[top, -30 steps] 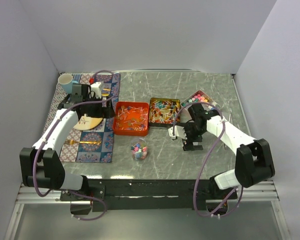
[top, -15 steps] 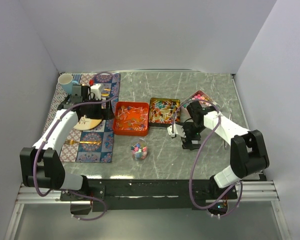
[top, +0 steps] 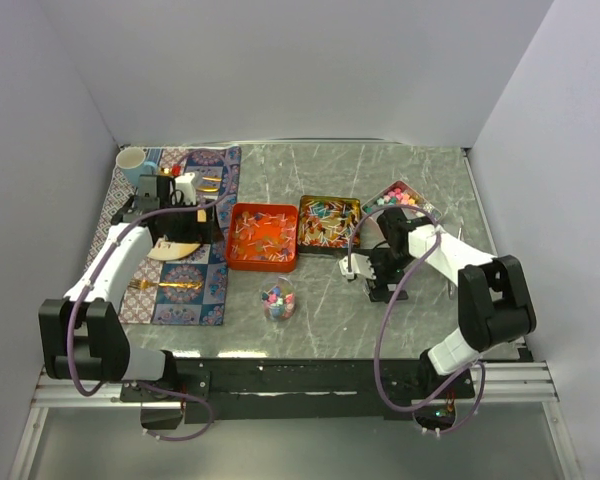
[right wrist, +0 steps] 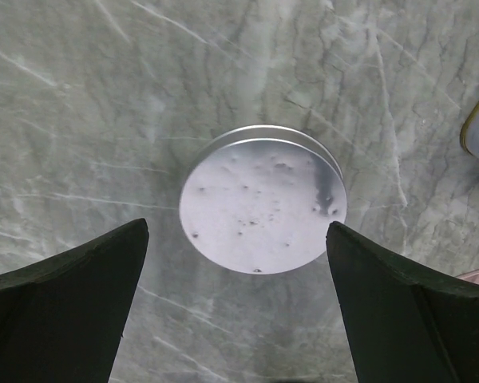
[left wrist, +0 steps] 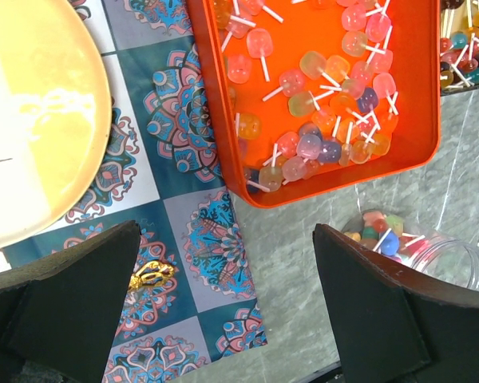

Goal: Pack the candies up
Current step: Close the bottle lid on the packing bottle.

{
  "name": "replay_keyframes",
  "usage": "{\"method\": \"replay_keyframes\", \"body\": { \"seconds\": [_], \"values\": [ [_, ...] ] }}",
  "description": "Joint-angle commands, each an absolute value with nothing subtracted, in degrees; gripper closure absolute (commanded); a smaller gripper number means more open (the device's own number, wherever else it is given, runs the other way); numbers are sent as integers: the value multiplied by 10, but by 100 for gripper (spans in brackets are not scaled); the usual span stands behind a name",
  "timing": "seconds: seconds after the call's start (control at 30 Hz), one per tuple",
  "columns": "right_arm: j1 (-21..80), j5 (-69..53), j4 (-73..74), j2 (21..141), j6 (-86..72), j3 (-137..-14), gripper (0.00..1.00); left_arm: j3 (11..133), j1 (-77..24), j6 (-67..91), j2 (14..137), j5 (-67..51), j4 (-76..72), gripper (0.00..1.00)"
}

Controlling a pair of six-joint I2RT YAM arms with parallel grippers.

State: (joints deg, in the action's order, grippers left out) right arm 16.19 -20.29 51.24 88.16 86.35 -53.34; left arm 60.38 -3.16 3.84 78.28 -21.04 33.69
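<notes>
A: Jaw state?

B: Both sets wide apart, nothing held. Straight below the right gripper (right wrist: 238, 263): silver lid (right wrist: 263, 211), flat on the table (right wrist: 80, 96). Round, so no axis to match.

A: Candies (left wrist: 375, 227)?

B: Some in the clear jar (left wrist: 455, 255), left and slightly near of the right gripper. More in the orange tray (left wrist: 415, 152), just right of the left gripper (left wrist: 227, 239). Right arm far nearer the lid.

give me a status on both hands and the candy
Left hand open, empty, over mat edge. Right hand open, empty, over metal lid. Candies fill orange tray, few in jar. Jar uncovered.
</notes>
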Motion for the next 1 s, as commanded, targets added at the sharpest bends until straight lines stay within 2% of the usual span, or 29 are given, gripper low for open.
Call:
{"method": "replay_keyframes", "body": {
  "seconds": [0.0, 0.97],
  "values": [
    [149, -188, 475, 903, 860, -537, 0, 592, -25, 35, 756, -211, 325, 3],
    [151, -191, 461, 919, 872, -524, 0, 565, -17, 51, 764, -230, 303, 3]
  ]
}}
